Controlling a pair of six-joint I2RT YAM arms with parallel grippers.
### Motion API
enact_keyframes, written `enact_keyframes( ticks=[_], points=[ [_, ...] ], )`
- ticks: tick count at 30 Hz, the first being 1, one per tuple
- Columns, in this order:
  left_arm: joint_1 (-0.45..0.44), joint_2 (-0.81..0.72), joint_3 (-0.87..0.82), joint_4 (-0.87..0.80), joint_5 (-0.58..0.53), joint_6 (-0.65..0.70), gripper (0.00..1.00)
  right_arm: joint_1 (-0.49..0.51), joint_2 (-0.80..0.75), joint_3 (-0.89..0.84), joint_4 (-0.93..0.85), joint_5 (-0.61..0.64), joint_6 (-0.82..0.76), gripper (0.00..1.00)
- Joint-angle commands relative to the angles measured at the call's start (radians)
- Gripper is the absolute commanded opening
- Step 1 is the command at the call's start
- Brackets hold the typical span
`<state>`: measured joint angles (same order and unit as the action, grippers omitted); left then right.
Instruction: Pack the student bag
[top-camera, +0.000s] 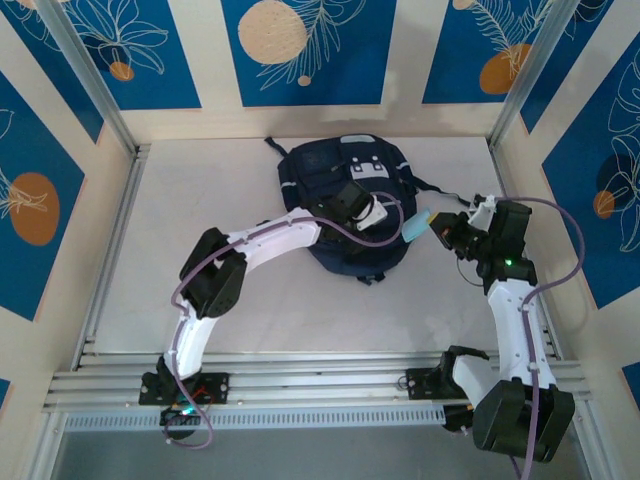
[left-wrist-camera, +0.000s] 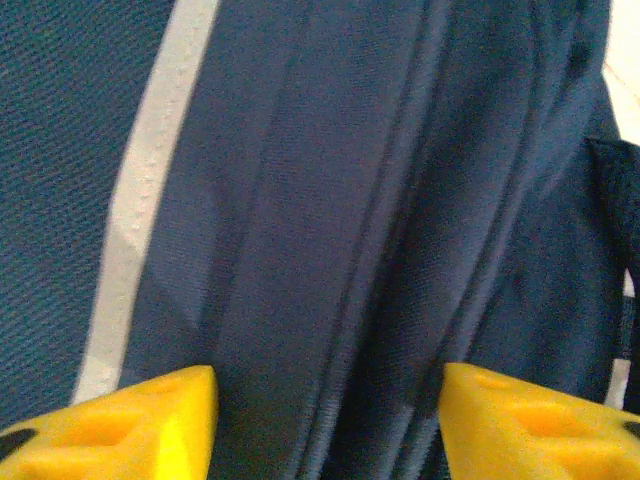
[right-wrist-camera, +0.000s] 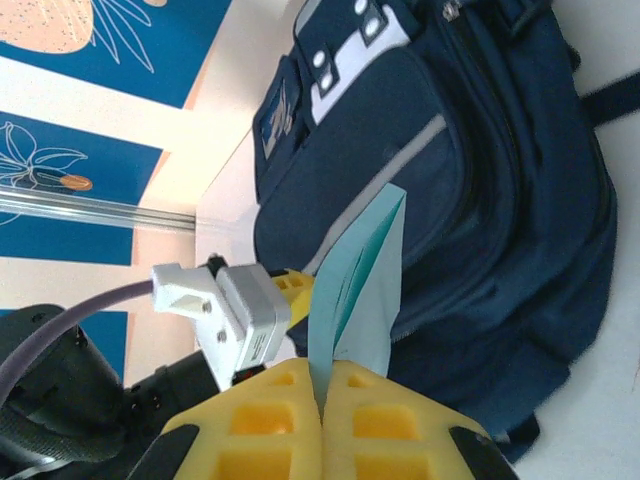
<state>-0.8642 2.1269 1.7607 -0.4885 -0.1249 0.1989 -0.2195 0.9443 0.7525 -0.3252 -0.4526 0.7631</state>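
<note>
Pinches teal booklet (right-wrist-camera: 360, 290) between right fingers (right-wrist-camera: 270, 420) beside student bag (top-camera: 320, 165) at middle of far edge of worktop (top-camera: 200, 200); poises left fingers (left-wrist-camera: 140, 420) part-spread over its navy fabric; seems to have packed nothing yet

My left arm (top-camera: 270, 238) and right arm (top-camera: 515, 310) wear white shells over black joint housings, each trailed by a purple-grey cable (top-camera: 578, 245). At the bottom of the wrist frame, my right gripper (right-wrist-camera: 322, 385) has chunky yellow fingers (right-wrist-camera: 265, 430) with recessed pockets; a green light (top-camera: 508, 264) glows centre right overhead.

Left arm (top-camera: 270, 240), apparently atop navy backpack (top-camera: 330, 165)
</note>
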Motion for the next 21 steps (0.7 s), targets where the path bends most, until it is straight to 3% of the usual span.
enact_keyframes(
  ticks=[1, 4, 9, 18, 19, 21],
  points=[
    [0.032, 0.031, 0.053, 0.053, -0.066, -0.011, 0.34, -0.004, -0.013, -0.029, 0.02, -0.054, 0.03, 0.0],
    [0.056, 0.035, 0.12, -0.023, 0.081, -0.073, 0.0, -0.003, -0.012, -0.047, 0.043, -0.066, 0.051, 0.0],
    [0.083, 0.024, 0.196, -0.117, 0.262, -0.136, 0.0, 0.0, -0.006, -0.055, 0.064, -0.075, 0.069, 0.0],
    [0.092, 0.049, 0.212, -0.138, 0.249, -0.082, 0.0, 0.009, -0.004, -0.047, 0.068, -0.08, 0.071, 0.0],
    [0.092, 0.055, 0.211, -0.145, 0.256, -0.077, 0.07, 0.011, -0.004, -0.046, 0.065, -0.08, 0.069, 0.0],
    [0.092, 0.06, 0.2, -0.146, 0.261, -0.074, 0.37, 0.013, -0.006, -0.05, 0.063, -0.077, 0.068, 0.0]
  ],
)
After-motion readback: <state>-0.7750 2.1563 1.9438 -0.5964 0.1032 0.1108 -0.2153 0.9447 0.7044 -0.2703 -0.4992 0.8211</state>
